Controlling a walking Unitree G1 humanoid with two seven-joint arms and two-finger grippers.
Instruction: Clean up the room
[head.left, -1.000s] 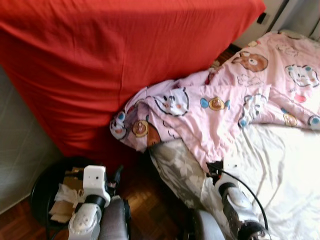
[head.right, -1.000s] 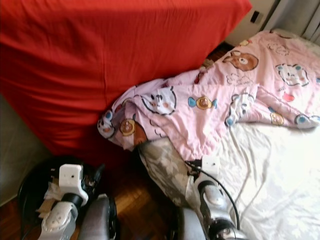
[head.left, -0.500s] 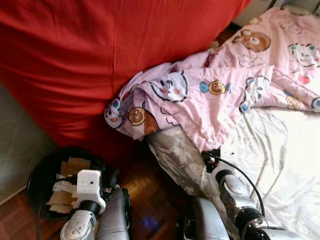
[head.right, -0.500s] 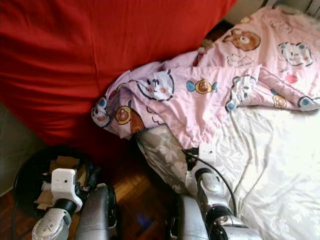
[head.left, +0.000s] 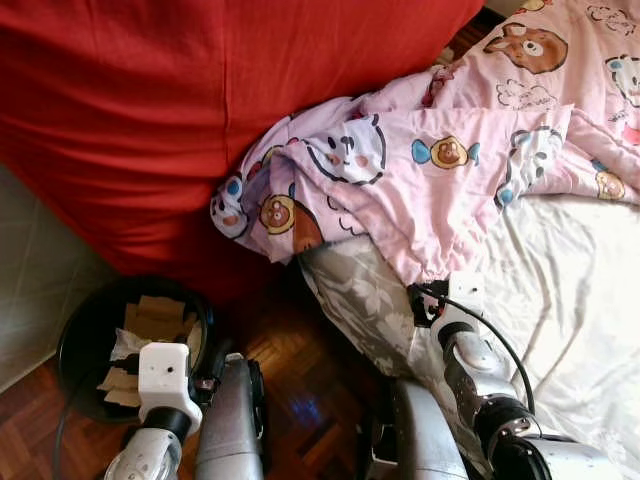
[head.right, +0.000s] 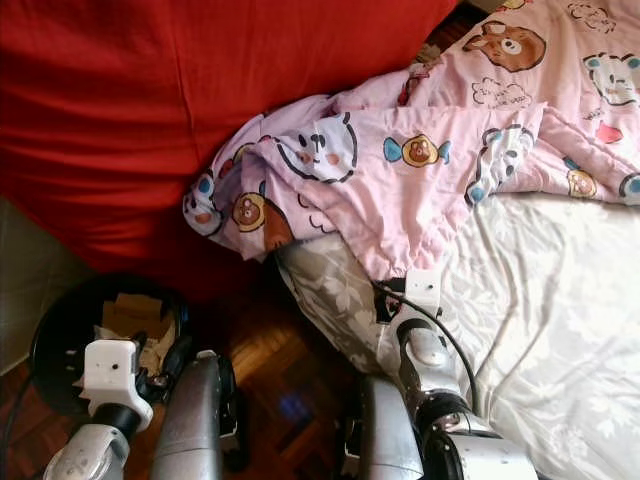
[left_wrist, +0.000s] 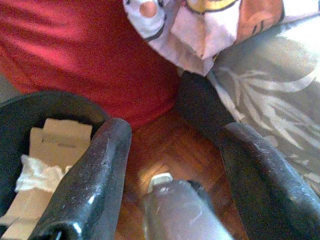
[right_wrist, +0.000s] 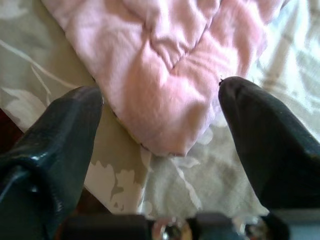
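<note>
Quilt (head.left: 440, 170), pink cartoon print, rumpled across bed (head.left: 580, 300), corner drooping over edge. Soft, light, bulky; likely bunches. Right gripper (right_wrist: 160, 125) jaws open, corner between them: pinch there. Left gripper (left_wrist: 170, 165) open, idle above floor.

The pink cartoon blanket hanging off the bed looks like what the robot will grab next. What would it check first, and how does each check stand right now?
1. Right gripper open: ok, its fingers are spread wide.
2. Right gripper aimed at the pink blanket: ok, a blanket corner lies between its fingers in the right wrist view.
3. Fingers touching the blanket: not ok, there is a gap on both sides.
4. Blanket free to lift: cannot tell, it drapes over the white sheet and against the red cover.
5. Left gripper out of the way: ok, open above the wooden floor beside the black bin.
</note>
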